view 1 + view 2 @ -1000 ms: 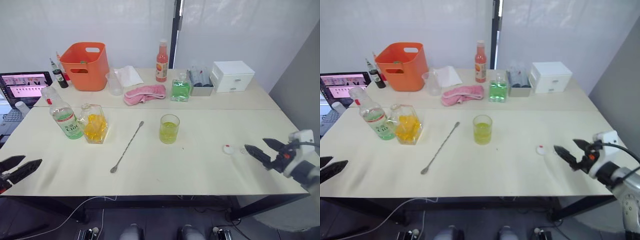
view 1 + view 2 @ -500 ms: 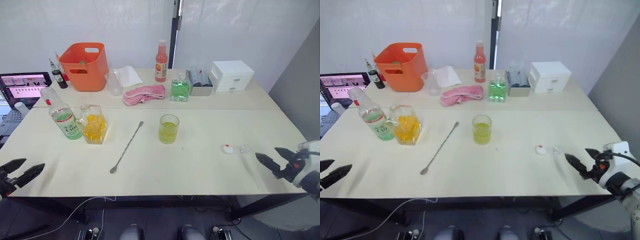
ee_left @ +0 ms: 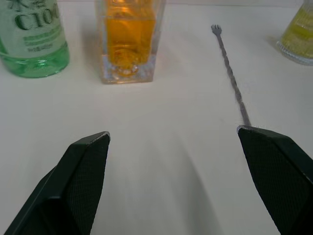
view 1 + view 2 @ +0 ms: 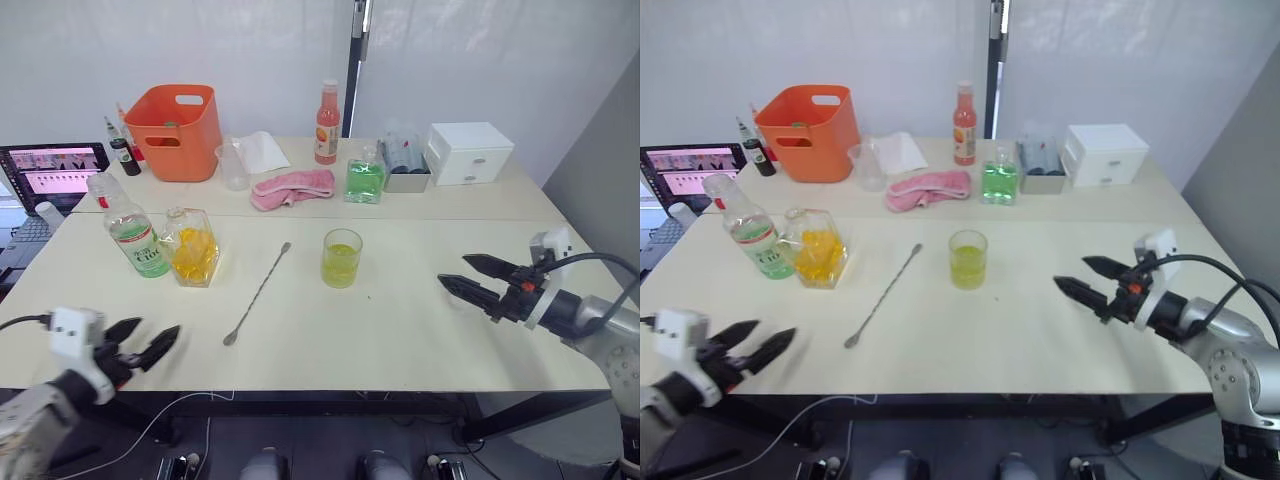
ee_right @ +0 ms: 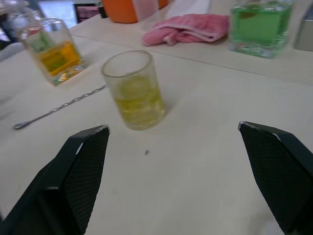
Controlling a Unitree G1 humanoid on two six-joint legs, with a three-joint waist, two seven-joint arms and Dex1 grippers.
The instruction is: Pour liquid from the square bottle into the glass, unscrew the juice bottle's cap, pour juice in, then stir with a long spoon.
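The glass [image 4: 341,258] stands mid-table, over half full of yellow-green liquid [image 5: 139,100]. The long spoon [image 4: 258,293] lies flat to its left. Further left stand the square bottle [image 4: 193,248] with orange contents and, beside it, the juice bottle [image 4: 130,228]. My right gripper [image 4: 453,271] hovers open over the table right of the glass, pointing at it. My left gripper [image 4: 140,345] is open near the front edge, facing the square bottle [image 3: 128,39] and the spoon [image 3: 230,73]. The cap is hidden.
Along the back stand an orange bucket [image 4: 172,130], a cloudy plastic cup [image 4: 233,168], a pink cloth [image 4: 292,187], an orange-red bottle [image 4: 326,110], a green square bottle [image 4: 364,180] and a white drawer box [image 4: 468,152]. A laptop [image 4: 55,170] sits far left.
My right gripper has swung left over the table toward the glass, covering the spot where the cap lay. My left gripper has moved right and in over the front edge.
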